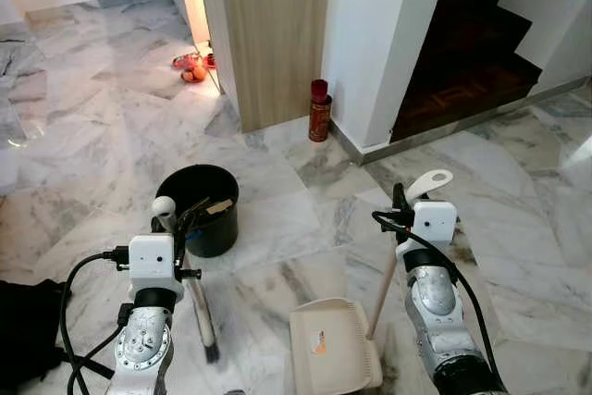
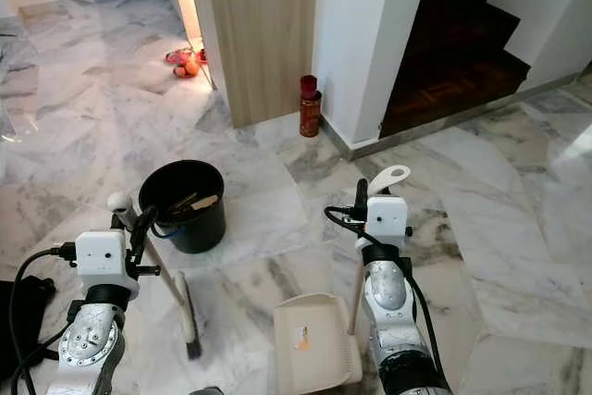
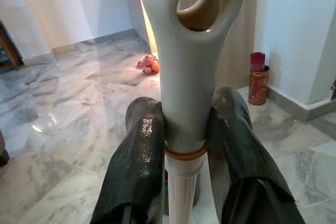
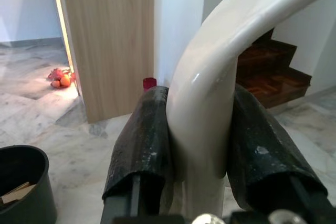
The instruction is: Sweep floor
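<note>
My left gripper is shut on the pale handle of a broom. The stick slants down to a small dark brush head on the marble floor. In the left wrist view both black fingers clamp the broom handle just under its hanging hole. My right gripper is shut on the cream long handle of a dustpan. The dustpan's pan rests on the floor between my arms. The right wrist view shows the fingers pinching the curved dustpan handle.
A black bucket holding some scraps stands just ahead of the left arm. A red tin stands by the white wall corner, next to a wooden panel. Orange and red objects lie farther back. Dark stairs rise at right. A black object lies at lower left.
</note>
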Robot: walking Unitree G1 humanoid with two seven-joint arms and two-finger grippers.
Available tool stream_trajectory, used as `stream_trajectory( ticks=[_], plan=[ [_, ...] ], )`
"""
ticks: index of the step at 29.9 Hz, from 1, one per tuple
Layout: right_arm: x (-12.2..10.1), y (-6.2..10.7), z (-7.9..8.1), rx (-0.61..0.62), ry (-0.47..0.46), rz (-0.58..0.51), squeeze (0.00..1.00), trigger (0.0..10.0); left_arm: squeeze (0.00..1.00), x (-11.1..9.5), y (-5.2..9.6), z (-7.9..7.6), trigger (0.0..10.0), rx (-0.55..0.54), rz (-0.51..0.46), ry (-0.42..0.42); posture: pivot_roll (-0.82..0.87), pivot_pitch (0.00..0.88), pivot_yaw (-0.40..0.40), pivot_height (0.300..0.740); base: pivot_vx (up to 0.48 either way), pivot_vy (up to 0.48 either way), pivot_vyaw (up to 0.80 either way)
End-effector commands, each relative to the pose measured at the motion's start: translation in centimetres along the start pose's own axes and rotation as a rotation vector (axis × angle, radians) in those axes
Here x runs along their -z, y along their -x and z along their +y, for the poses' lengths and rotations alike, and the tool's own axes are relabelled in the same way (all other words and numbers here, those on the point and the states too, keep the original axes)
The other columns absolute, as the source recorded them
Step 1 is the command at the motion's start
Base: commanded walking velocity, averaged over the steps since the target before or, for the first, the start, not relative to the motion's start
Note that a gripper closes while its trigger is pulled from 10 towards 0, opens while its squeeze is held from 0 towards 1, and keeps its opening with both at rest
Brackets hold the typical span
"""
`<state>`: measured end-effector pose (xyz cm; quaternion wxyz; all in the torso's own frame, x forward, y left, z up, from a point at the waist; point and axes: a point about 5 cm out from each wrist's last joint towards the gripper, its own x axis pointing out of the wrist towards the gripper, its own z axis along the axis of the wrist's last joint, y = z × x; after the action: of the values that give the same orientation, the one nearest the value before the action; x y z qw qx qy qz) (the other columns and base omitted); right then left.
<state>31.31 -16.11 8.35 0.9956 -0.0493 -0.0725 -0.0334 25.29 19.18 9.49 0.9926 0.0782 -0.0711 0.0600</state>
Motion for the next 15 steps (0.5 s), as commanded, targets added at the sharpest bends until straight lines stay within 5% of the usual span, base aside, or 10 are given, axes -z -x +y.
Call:
stream_trajectory(
  ticks=[1,15],
  plan=[
    [-0.37,-0.17,0.15,0.001,-0.012,-0.017,0.0,10.0,0.0,-0.42,-0.11,-0.01,10.0,0.009,-0.022,-0.02,0.12,0.045,0.0,0.74,0.0,0.0,-0.8],
    [-0.14,0.01,0.36,0.011,-0.021,-0.01,0.0,10.0,0.0,-0.48,-0.42,0.07,10.0,0.029,-0.02,-0.051,0.12,0.029,0.017,0.74,0.0,-0.128,-0.8]
  ],
)
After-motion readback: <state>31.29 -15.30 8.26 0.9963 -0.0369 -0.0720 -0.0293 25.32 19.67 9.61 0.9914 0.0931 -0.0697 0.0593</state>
